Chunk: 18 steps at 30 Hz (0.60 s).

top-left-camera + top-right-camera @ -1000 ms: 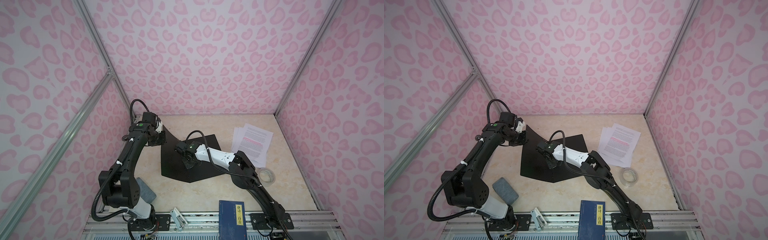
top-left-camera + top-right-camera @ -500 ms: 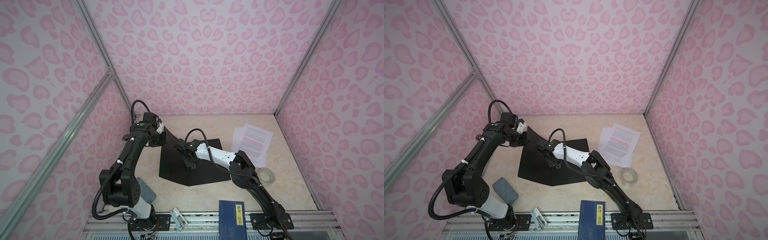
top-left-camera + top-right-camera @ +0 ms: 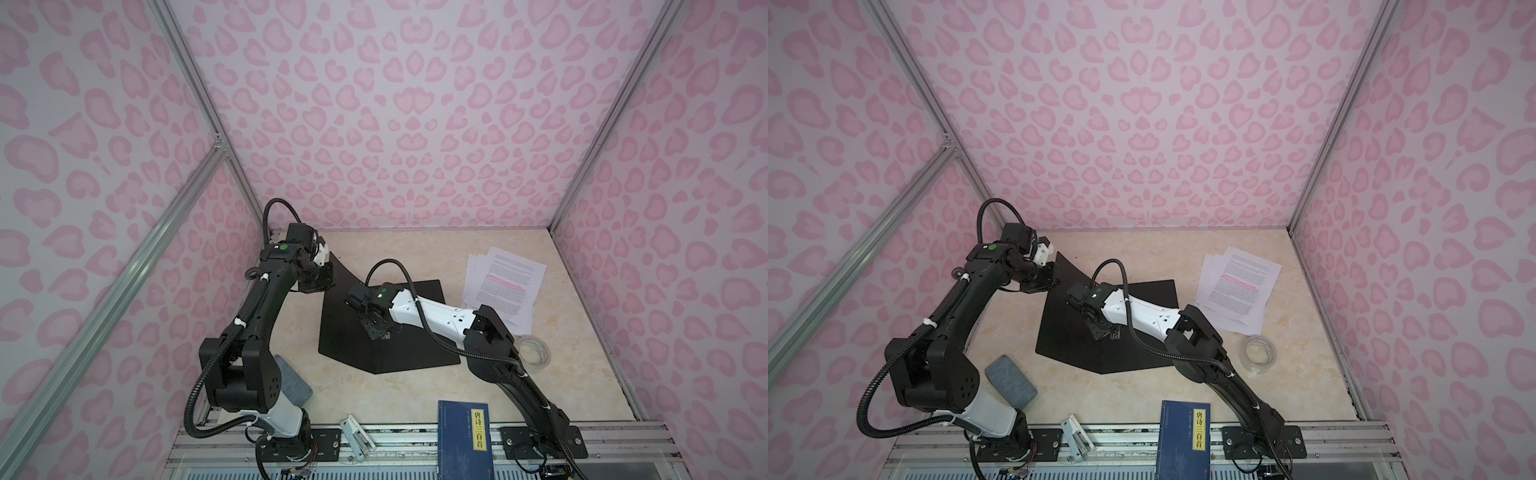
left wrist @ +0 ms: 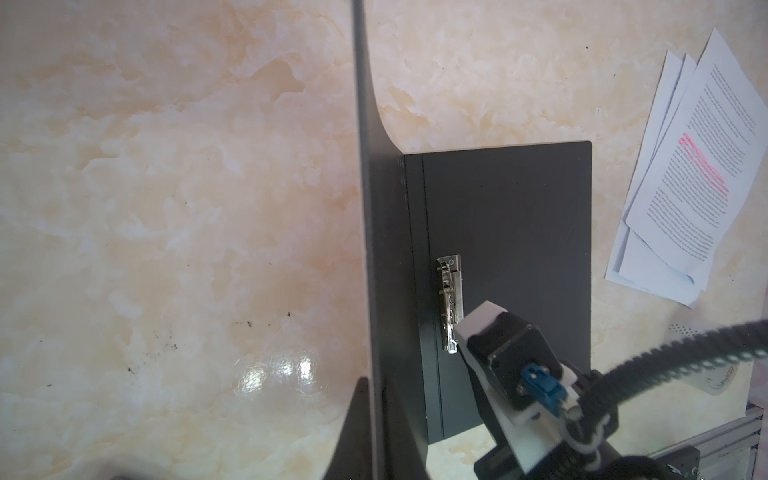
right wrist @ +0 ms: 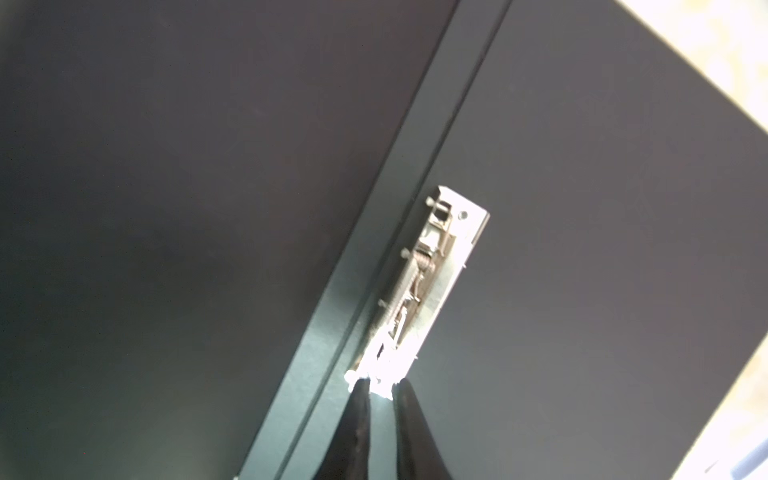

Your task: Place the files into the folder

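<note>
Black folder (image 3: 415,353) open w/ spine (image 4: 415,249) front-back.

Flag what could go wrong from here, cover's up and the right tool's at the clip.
1. The left tool pinches only the edge of the raised, bowed folder cover; a slip would likely drop it onto the right tool.
2. The right tool's tips flank just the end of the metal clip; they may skid off, and nothing visibly pins the folder's base.
3. The files lie fanned, loose; a pick may take only some sheets.
</note>
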### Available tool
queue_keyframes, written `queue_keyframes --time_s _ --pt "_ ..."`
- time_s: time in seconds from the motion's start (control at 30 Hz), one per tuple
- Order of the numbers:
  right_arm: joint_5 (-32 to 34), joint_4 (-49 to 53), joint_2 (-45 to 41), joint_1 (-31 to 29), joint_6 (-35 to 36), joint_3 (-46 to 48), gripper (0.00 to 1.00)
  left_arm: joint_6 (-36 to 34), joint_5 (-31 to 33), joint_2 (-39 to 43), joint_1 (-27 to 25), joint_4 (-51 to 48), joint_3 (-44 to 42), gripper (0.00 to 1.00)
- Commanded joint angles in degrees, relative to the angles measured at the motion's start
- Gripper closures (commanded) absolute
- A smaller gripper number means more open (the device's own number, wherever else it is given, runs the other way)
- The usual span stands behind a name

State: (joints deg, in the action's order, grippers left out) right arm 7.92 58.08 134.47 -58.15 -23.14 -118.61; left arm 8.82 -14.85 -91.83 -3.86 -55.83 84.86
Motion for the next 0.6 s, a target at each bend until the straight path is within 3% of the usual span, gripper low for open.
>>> queue_keyframes --time_s 0.0,0.57 --pt "-0.58 0.54 0.83 -0.18 -0.49 0.22 0.85 -1.0 0.7 -0.37 -0.01 -2.97 0.56 0.97" --pt "-1.33 0.19 2.96 -0.98 -1.15 1.23 0.84 -0.92 0.16 -0.92 -0.1 -3.23 0.92 0.97"
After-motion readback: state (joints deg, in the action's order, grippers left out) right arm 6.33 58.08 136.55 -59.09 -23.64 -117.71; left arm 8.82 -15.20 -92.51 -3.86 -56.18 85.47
